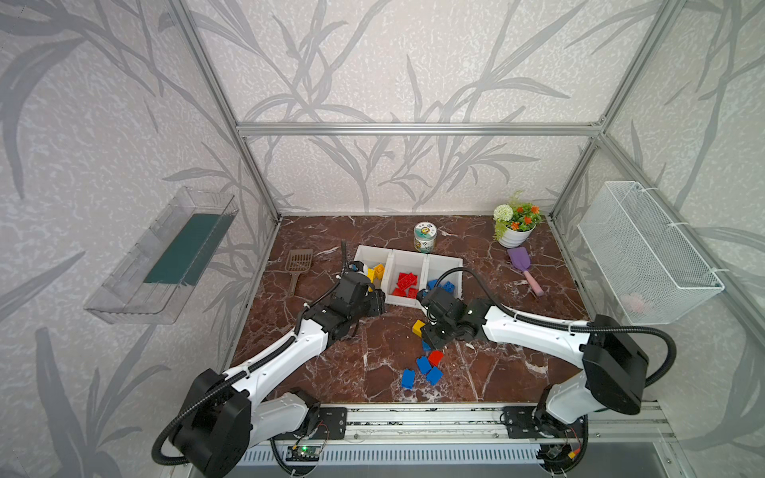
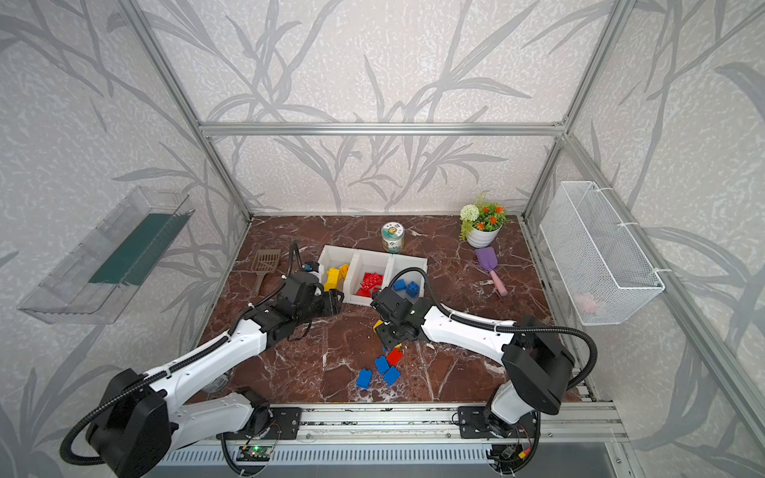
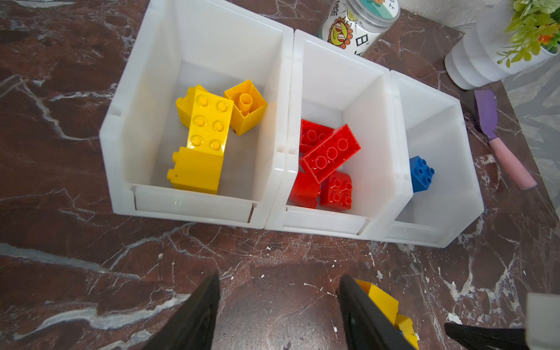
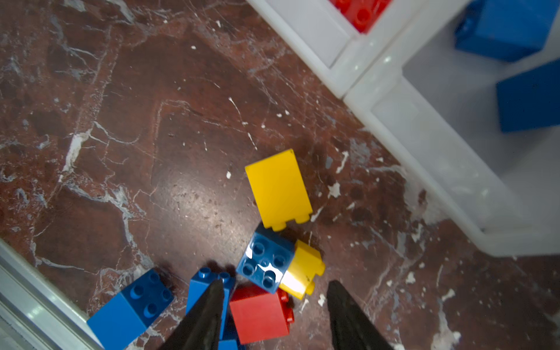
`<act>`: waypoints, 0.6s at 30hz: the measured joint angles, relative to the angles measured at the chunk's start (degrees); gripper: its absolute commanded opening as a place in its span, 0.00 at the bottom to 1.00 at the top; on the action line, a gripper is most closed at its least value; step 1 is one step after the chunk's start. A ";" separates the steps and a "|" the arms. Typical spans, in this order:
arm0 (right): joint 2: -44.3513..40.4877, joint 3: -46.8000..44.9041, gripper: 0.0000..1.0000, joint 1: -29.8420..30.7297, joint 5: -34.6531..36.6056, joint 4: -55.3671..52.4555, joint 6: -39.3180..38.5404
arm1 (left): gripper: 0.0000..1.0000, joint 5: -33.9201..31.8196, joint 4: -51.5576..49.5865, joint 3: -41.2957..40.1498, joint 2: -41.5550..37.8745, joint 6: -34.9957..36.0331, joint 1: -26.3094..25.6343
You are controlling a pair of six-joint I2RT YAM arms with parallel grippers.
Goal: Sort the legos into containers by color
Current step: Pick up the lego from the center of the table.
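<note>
Three joined white containers (image 1: pixel 391 253) stand mid-table: the left one holds yellow legos (image 3: pixel 206 136), the middle one red legos (image 3: pixel 328 154), the right one blue legos (image 3: pixel 421 174). Loose legos lie in front of them: a yellow one (image 4: pixel 278 188), a blue one (image 4: pixel 265 262) against a small yellow one (image 4: pixel 304 272), a red one (image 4: pixel 260 313) and more blue ones (image 1: pixel 423 365). My left gripper (image 3: pixel 278 280) is open and empty over bare table just before the yellow container (image 3: pixel 194 209). My right gripper (image 4: pixel 275 283) is open above the red lego, holding nothing.
Behind the containers stands a jar (image 1: pixel 425 237), with a flower pot (image 1: pixel 515 225) and a purple scoop (image 1: pixel 523 267) at the back right. A brown scoop (image 1: pixel 297 267) lies at the left. A clear tray (image 1: pixel 161 256) and a wire basket (image 1: pixel 645 252) hang on the side walls.
</note>
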 measured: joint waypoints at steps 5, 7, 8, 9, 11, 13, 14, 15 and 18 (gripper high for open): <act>6.16 5.95 0.56 0.00 -0.72 -0.15 -5.31 | 0.65 -0.63 -0.57 -1.70 -1.79 -0.94 0.02; 8.46 7.91 0.56 0.00 -0.68 -0.33 -6.95 | 0.65 -0.87 -1.03 -2.27 -2.84 -1.38 0.02; 9.33 8.46 0.56 0.00 -0.68 -0.33 -7.41 | 0.65 -0.94 -1.16 -2.51 -3.32 -1.55 0.04; 10.23 9.03 0.56 -0.02 -0.68 -0.52 -8.02 | 0.65 -1.03 -1.27 -2.91 -4.00 -1.79 0.07; 11.74 9.75 0.54 -0.13 -0.68 -0.72 -8.87 | 0.65 -1.22 -1.46 -3.80 -5.46 -2.23 0.07; 13.09 10.12 0.52 -0.22 -0.46 -0.85 -9.57 | 0.65 -1.64 -1.81 -4.68 -6.80 -2.64 0.07; 13.25 10.40 0.51 -0.24 -0.35 -0.90 -9.84 | 0.65 -1.90 -2.05 -4.98 -7.30 -2.75 0.07; 13.42 10.64 0.48 -0.24 -0.46 -0.98 -9.97 | 0.65 -2.10 -2.16 -5.31 -7.78 -2.84 0.09; 13.84 10.99 0.42 -0.28 -0.11 -1.01 -10.45 | 0.66 -2.60 -2.58 -5.79 -8.98 -2.99 0.09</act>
